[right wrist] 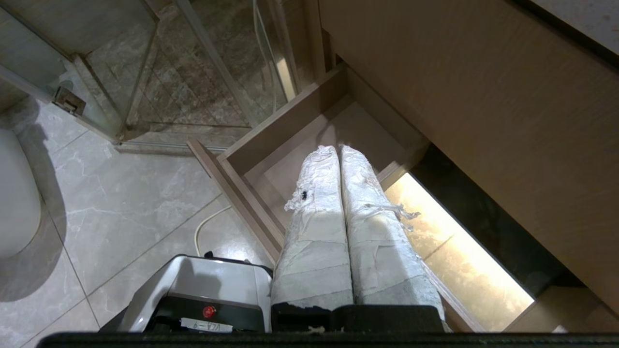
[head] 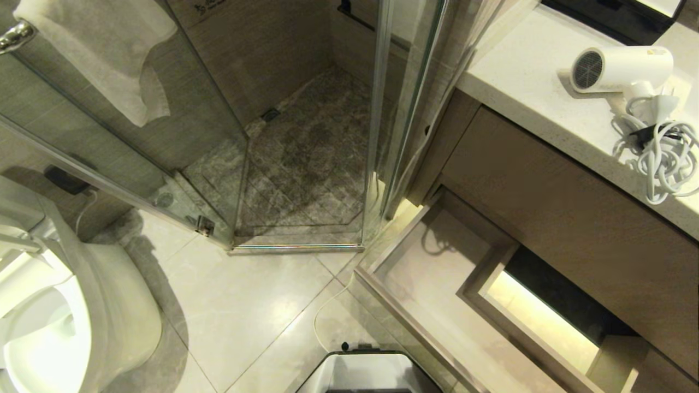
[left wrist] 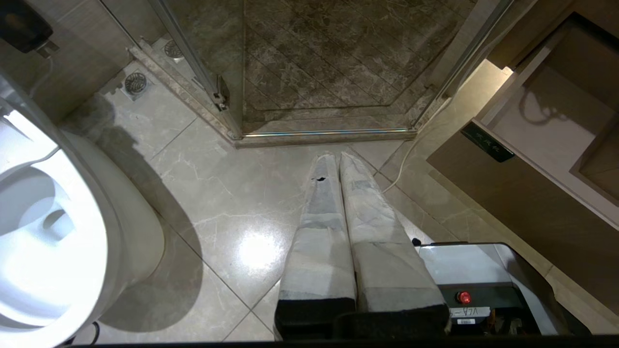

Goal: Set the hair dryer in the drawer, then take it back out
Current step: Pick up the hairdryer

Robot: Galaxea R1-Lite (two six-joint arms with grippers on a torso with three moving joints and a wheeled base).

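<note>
Because neither arm reaches into the head view, the hair dryer (head: 622,68) lies untouched on the pale countertop (head: 524,82) at about two o'clock in that view, barrel on its side with the dark mesh grille facing nine o'clock, and its white coiled cord (head: 658,158) heaped just beside it toward five o'clock near the counter's front edge. Below, toward five o'clock, the drawer (head: 415,273) stands pulled out, its pale floor bare and the boxed cut-out (head: 540,316) glowing at the back, so the space is ready to receive the dryer, probably why it was left open. From its wrist camera the right gripper (right wrist: 338,152) hangs over the open drawer with its padded fingers (right wrist: 314,203) pressed together on nothing, the arm that looks better placed to reach up for the dryer. In its own wrist view the left gripper (left wrist: 336,159) points at the floor tiles (left wrist: 232,203) in front of the shower threshold (left wrist: 324,135), fingers likewise closed and empty, apparently parked. Judged from this, the first step has not begun.
</note>
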